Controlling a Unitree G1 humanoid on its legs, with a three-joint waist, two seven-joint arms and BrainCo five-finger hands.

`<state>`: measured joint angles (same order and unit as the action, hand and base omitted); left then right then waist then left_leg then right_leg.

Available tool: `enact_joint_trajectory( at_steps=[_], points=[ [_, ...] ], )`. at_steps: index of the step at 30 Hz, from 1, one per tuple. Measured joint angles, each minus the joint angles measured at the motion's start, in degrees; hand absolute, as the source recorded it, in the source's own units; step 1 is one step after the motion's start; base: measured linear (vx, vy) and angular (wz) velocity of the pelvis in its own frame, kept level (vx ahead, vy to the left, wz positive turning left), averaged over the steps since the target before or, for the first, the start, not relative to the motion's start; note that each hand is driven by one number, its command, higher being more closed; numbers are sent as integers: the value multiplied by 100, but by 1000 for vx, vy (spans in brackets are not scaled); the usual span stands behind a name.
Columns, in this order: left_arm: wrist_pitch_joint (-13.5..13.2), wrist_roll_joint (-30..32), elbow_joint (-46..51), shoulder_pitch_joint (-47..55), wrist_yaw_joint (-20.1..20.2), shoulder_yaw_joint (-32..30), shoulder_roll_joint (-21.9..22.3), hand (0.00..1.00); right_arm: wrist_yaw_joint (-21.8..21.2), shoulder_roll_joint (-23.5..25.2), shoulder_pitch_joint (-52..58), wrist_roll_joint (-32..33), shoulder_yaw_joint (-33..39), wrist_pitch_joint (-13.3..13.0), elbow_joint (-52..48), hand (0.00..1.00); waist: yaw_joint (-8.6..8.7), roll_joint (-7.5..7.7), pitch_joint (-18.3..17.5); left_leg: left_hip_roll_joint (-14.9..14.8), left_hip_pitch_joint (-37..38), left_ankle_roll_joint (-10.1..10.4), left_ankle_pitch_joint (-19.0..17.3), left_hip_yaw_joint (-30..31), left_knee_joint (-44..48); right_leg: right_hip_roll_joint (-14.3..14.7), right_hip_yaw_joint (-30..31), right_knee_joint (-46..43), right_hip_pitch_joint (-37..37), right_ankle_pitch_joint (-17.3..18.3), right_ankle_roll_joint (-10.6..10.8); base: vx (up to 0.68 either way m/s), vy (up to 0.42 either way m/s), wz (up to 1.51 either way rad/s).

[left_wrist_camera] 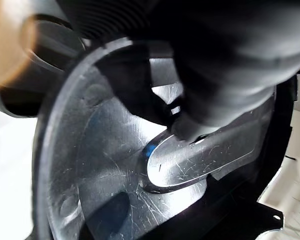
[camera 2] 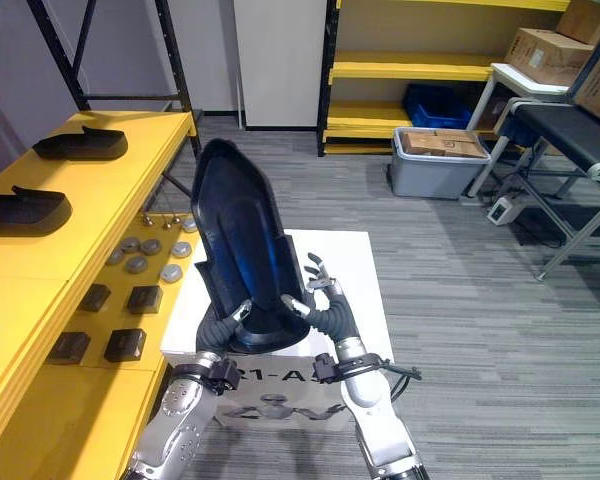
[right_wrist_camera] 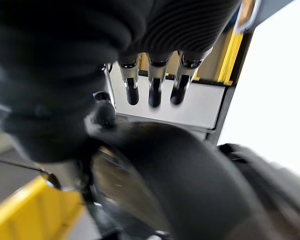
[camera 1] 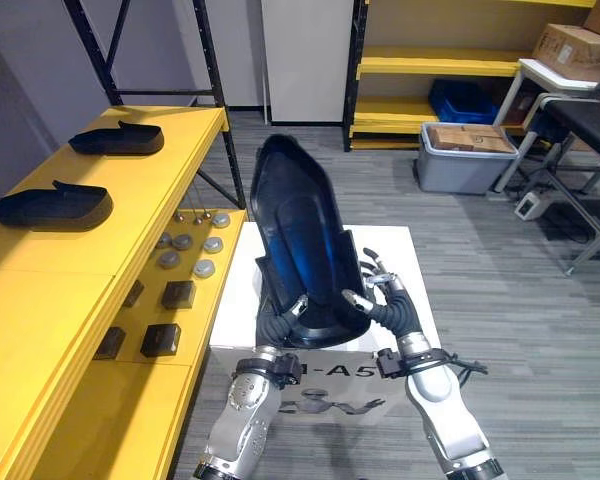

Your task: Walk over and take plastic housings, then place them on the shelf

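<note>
Left robot hand point(camera 1: 279, 321) pinches the upright housing point(camera 1: 298, 225) at its base; right robot hand point(camera 1: 385, 292), splayed wide, braces it for the shelf point(camera 1: 70, 272).

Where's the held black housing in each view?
Left eye view: housing at centre, standing roughly upright.
Right eye view: left of centre.
Left wrist view: close up, its glossy inner face.
Right wrist view: close up, as a dark curved shell.
Shared landmark: white box beneath it in both eye views.
</note>
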<state>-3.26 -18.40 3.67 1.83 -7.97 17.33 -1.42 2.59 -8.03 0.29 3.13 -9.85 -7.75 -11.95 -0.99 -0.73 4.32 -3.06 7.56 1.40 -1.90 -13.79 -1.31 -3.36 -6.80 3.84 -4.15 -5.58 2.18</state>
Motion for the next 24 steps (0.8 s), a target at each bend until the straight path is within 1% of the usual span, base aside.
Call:
enact_joint_trajectory(
  at_steps=[1, 2, 4, 5, 6, 8, 10, 12, 14, 16, 17, 19, 20, 22, 24],
  points=[
    [-5, 74, 69, 55, 72, -54, 65, 100, -12, 92, -1, 165, 268, -44, -178, 0, 0, -1, 0, 0, 2, 0, 0, -2, 0, 0, 2, -2, 0, 0, 0, 0, 0, 0],
    [-5, 187, 111, 142, 115, -158, 108, 100, 25, 227, -36, 570, 832, -173, -413, 0, 1, -2, -2, 1, 8, 0, 0, -5, 0, 0, 6, -5, -1, 0, 0, 0, 0, 0],
    [-3, 288, 124, 244, 117, -321, 112, 100, 103, 226, -64, 803, 1389, -300, -560, 0, 10, -2, -2, 1, 10, 0, -1, -13, 0, 0, 13, -10, 4, 0, 0, 0, 0, 0],
    [-3, 303, 149, 348, 115, -486, 113, 100, 201, 218, -63, 879, 1835, -409, -587, 0, 20, -2, -2, 1, 12, 0, -1, -16, 0, 2, 17, -11, 6, 0, 0, 0, 0, 0],
    [-3, 308, 159, 394, 113, -576, 113, 100, 244, 220, -55, 895, 2066, -439, -585, 0, 24, -3, -3, 1, 12, 0, -1, -17, 0, 2, 19, -11, 8, 0, 0, 0, 0, 0],
    [-5, 423, 250, 582, 98, -860, 124, 100, 496, 218, -23, 958, 2928, -486, -503, 0, 35, -10, -7, -1, 11, 2, -2, -17, -1, 4, 20, -11, 14, 1, 0, 0, 0, 0],
    [-5, 452, 317, 666, 96, -976, 125, 100, 598, 210, 28, 957, 3252, -511, -374, 0, 36, -12, -8, -1, 10, 3, -3, -16, -1, 4, 18, -10, 28, 1, 1, 0, 0, 0],
    [-7, 522, 586, 885, 104, -1178, 129, 100, 760, 195, 282, 936, 3688, -530, 185, 0, 58, -12, -8, 0, 0, 6, -7, -9, -5, 2, 12, -2, 36, 2, 1, 0, 0, 0],
    [-34, 529, 794, 1059, 122, -1322, 136, 100, 792, 162, 578, 846, 3772, -486, 837, 0, 82, -15, -10, 1, -8, 12, -12, -7, -7, 1, 10, 7, 51, 3, 2, 0, 0, 0],
    [-59, 534, 986, 1254, 150, -1447, 173, 100, 739, 163, 955, 799, 3821, -284, 1816, 0, 96, -40, -25, 2, -59, 16, -15, 6, -8, -1, 0, 25, 70, 3, 3, 0, 0, 0],
    [-59, 534, 1003, 1299, 165, -1489, 191, 100, 685, 163, 1037, 799, 3827, -216, 2040, 0, 105, -53, -31, 2, -65, 16, -15, 8, -8, -2, -2, 26, 63, 3, 3, 0, 0, 0],
    [-59, 534, 1101, 1500, 227, -1630, 269, 100, 455, 168, 1253, 781, 3809, -48, 2896, 0, 143, -73, -30, -2, -64, 15, -15, 29, -8, -1, -23, 35, 42, 4, 3, 0, 0, 5],
    [-59, 534, 1150, 1604, 264, -1662, 306, 100, 257, 195, 1402, 777, 3780, 51, 3411, 0, 145, -79, -24, -5, -67, 15, -15, 52, -8, -1, -43, 36, 32, 7, 7, 0, 0, 6],
    [-59, 535, 1166, 1709, 339, -1694, 332, 100, 81, 251, 1576, 776, 3658, 106, 3931, 0, 142, -81, -24, -14, -58, 15, -16, 86, -10, -8, -73, 31, 6, 22, 25, 0, 0, 9],
    [-59, 536, 1202, 1819, 367, -1692, 347, 100, -78, 347, 1701, 775, 3458, 177, 4194, 0, 148, -81, -24, -26, -53, 17, -19, 109, -11, -16, -102, 23, -11, 30, 35, -14, -10, 10]
  ],
)
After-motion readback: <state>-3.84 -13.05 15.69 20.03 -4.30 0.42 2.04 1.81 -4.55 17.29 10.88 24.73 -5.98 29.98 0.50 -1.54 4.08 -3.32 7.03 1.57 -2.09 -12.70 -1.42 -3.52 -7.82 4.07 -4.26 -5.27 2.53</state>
